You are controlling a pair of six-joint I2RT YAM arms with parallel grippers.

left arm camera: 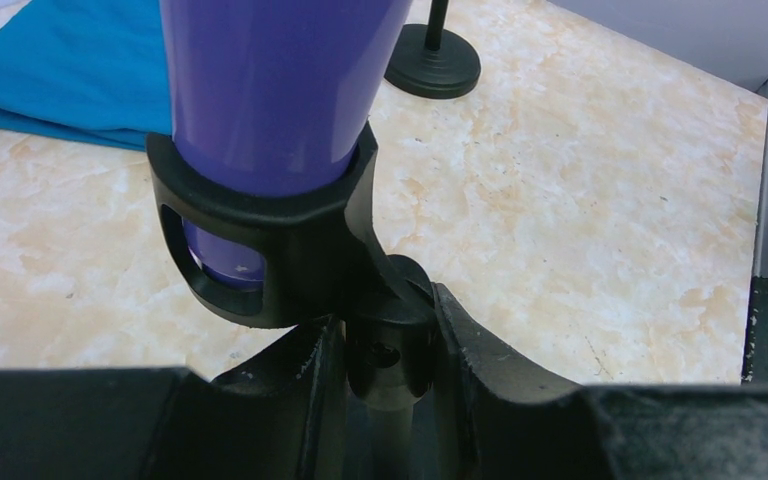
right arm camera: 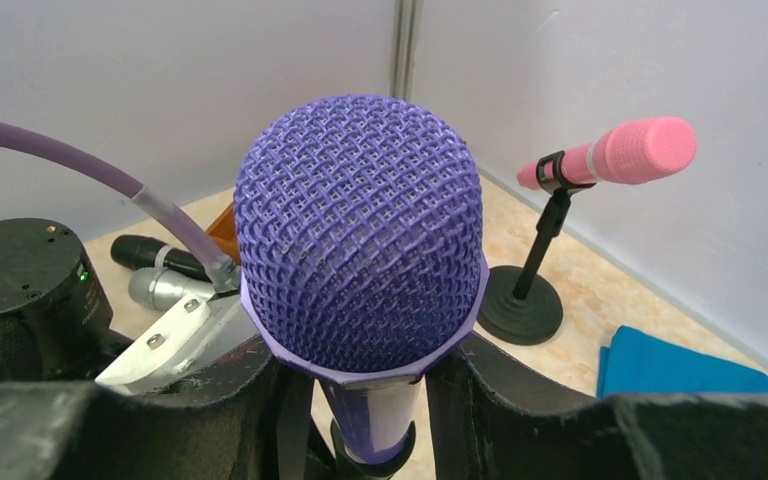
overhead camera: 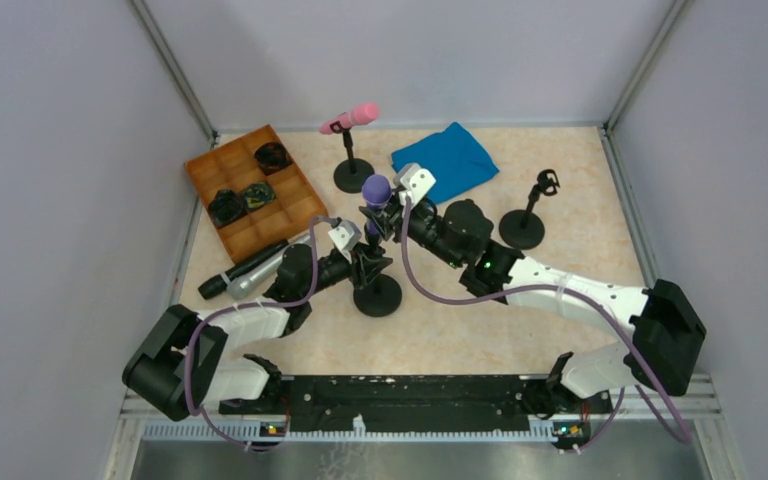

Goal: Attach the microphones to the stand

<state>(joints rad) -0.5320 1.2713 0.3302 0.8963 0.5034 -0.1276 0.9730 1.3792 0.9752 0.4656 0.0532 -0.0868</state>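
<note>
L fingers (left arm camera: 505,375) pinch stand (left arm camera: 390,345) high; R fingers (right arm camera: 530,400) clamp purple mic (right arm camera: 360,240); both arms stretched inward.

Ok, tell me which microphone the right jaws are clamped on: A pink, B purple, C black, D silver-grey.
B: in the right wrist view the purple microphone stands between the jaws of the right gripper, while the pink microphone sits alone on its stand.

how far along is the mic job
Done: the pink microphone sits clipped on the back stand. In hand: the purple microphone is in the clip of the middle stand, right gripper shut on it, left gripper shut on that stand. Left: the black microphone and silver-grey microphone lie on the table; the third stand is empty.
</note>
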